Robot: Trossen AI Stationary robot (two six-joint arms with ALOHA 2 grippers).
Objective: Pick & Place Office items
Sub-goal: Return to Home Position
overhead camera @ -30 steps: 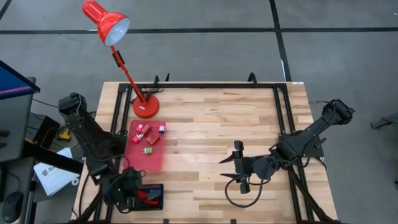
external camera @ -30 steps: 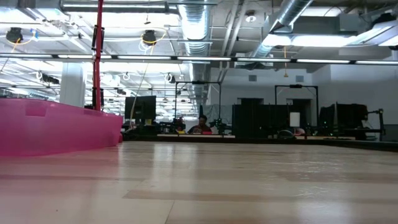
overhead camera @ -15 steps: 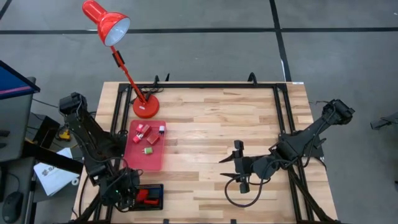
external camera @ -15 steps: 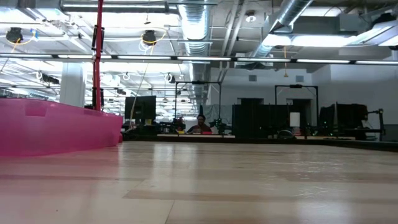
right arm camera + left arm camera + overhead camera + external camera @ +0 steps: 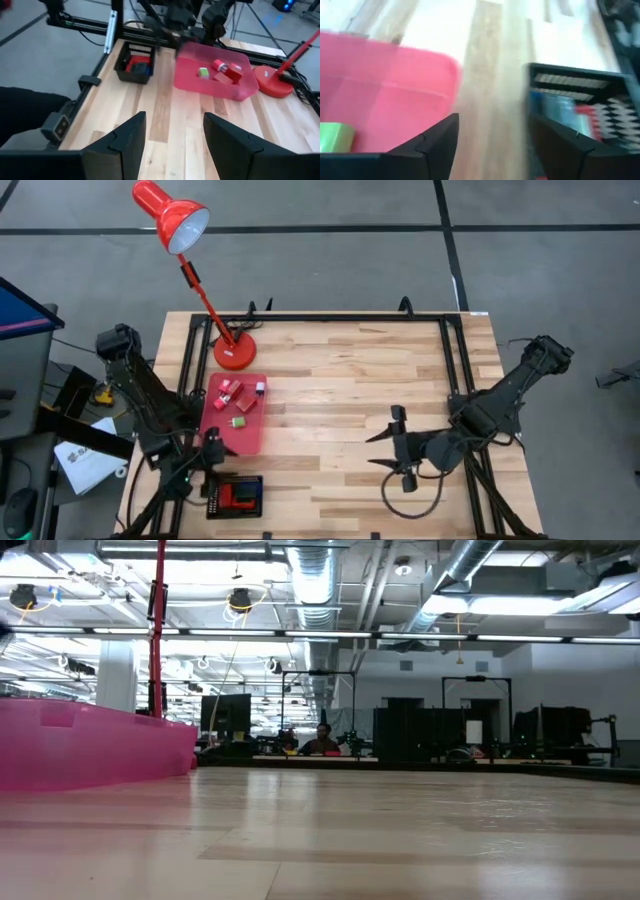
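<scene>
Several small office items, mostly red [image 5: 243, 402] and one green [image 5: 238, 421], lie in the pink tray [image 5: 250, 435] at the table's left. A red piece [image 5: 232, 497] lies in the black tray [image 5: 250, 483] near the front edge; the left wrist view shows red [image 5: 587, 117] and blue [image 5: 559, 107] pieces there. My left gripper [image 5: 212, 448] hovers open between the two trays, over the pink tray's near left corner [image 5: 445, 70], holding nothing. My right gripper [image 5: 378, 451] stands open over bare wood right of centre, pointing toward the trays [image 5: 215, 75].
A red desk lamp stands with its base [image 5: 235, 352] just beyond the pink tray, its pole slanting up to the shade [image 5: 170, 215] past the far edge. In the low view the pink tray wall [image 5: 90, 745] fills the left. Bare wood [image 5: 340, 380] lies between the arms.
My left gripper has drawn back from the black tray toward the far edge, to the pink tray's near corner, and the red piece has stayed lying in the black tray. My right gripper has shifted a little toward the table's right edge.
</scene>
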